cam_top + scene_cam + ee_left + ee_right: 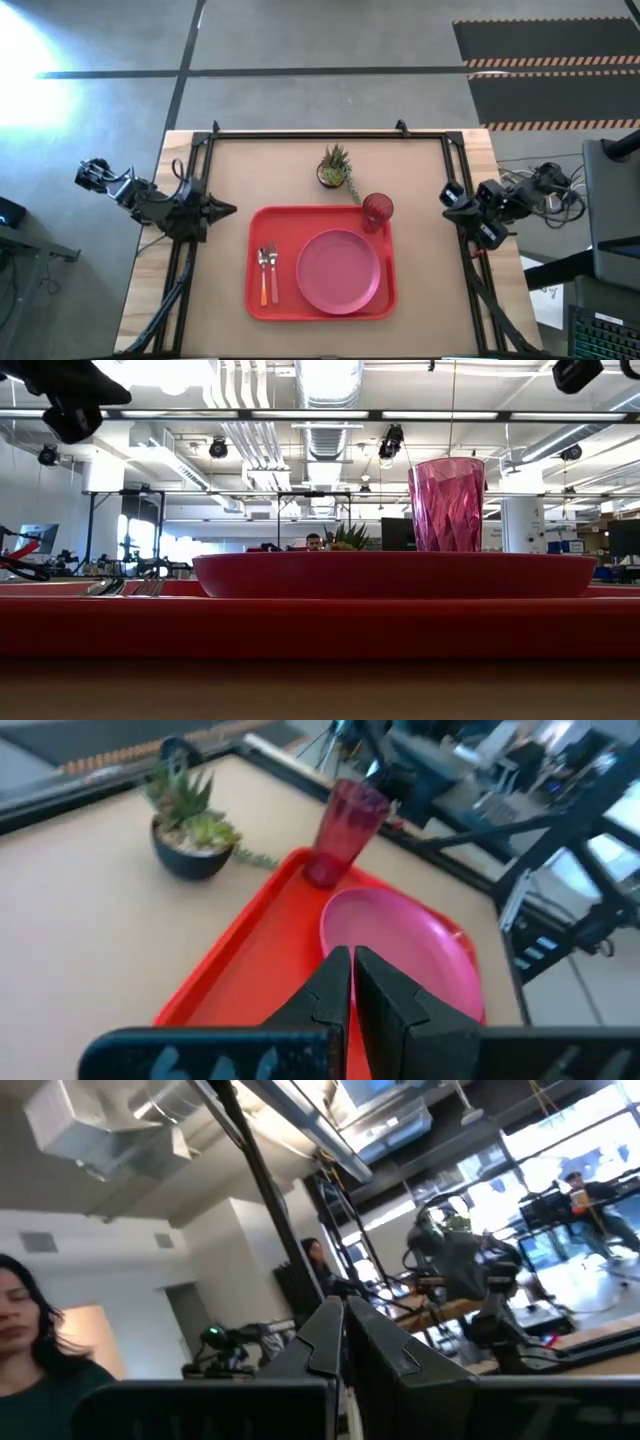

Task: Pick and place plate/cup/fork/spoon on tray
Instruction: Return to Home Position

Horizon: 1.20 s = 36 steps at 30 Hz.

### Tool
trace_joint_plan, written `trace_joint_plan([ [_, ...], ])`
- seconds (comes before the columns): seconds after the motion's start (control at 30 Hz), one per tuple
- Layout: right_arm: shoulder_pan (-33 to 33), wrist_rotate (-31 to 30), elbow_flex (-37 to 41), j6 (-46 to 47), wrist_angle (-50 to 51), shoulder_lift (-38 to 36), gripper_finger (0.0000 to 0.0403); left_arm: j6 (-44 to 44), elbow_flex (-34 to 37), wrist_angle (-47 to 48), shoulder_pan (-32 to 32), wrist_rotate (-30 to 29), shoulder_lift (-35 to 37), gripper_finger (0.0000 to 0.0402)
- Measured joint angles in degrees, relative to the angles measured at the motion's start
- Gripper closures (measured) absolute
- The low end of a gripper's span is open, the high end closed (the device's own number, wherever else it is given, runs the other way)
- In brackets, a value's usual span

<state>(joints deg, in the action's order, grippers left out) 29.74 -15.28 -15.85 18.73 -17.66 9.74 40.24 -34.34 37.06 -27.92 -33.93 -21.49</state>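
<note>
The red tray lies on the table's middle near side. The pink plate rests flat in its right half. The red-pink cup stands upright in the tray's far right corner. The fork and the orange-handled spoon lie side by side in the tray's left part. My left gripper is shut and empty at the table's left edge, pointing toward the tray; its wrist view shows the plate and cup. My right gripper is shut and empty at the right edge.
A small potted green plant stands on the table beyond the tray's far edge. A dark frame runs along the table's far, left and right edges. People show in the room beyond the table in the right wrist view.
</note>
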Motion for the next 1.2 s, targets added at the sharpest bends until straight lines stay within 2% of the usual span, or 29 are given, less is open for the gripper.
trace_joint_plan([
  [0.2, 0.0, 0.0, 6.0, 1.1, -5.9, 0.0, 0.0394, -10.4, 5.1, -12.2, 0.0, -2.6, 1.1, 0.0401],
  [0.4, 0.0, 0.8, 7.9, 4.4, -4.9, 0.1, 0.0394, -13.4, 5.4, -12.7, 0.0, -4.5, 0.2, 0.0401],
  [0.53, 0.0, 0.8, 8.9, 4.6, -4.9, 0.0, 0.0394, -15.9, 6.6, -14.1, 0.1, -8.7, -1.1, 0.0402],
  [0.6, 0.0, 0.8, 9.0, 4.8, -5.3, 0.0, 0.0394, -17.0, 6.9, -15.7, 0.0, -8.2, -2.1, 0.0401],
  [0.67, 0.0, 0.8, 9.0, 4.8, -5.4, 0.0, 0.0394, -16.7, 6.8, -15.9, 0.0, -5.5, -2.6, 0.0401],
  [0.9, 0.0, 0.8, 9.0, 4.9, -5.4, -1.2, 0.0394, -9.6, 6.9, -15.5, 0.0, 9.8, -0.3, 0.0401],
  [1.2, 0.0, 0.8, 9.0, 4.7, -5.4, -2.2, 0.0394, -8.5, 9.1, -15.8, 0.0, 17.5, 11.1, 0.0401],
])
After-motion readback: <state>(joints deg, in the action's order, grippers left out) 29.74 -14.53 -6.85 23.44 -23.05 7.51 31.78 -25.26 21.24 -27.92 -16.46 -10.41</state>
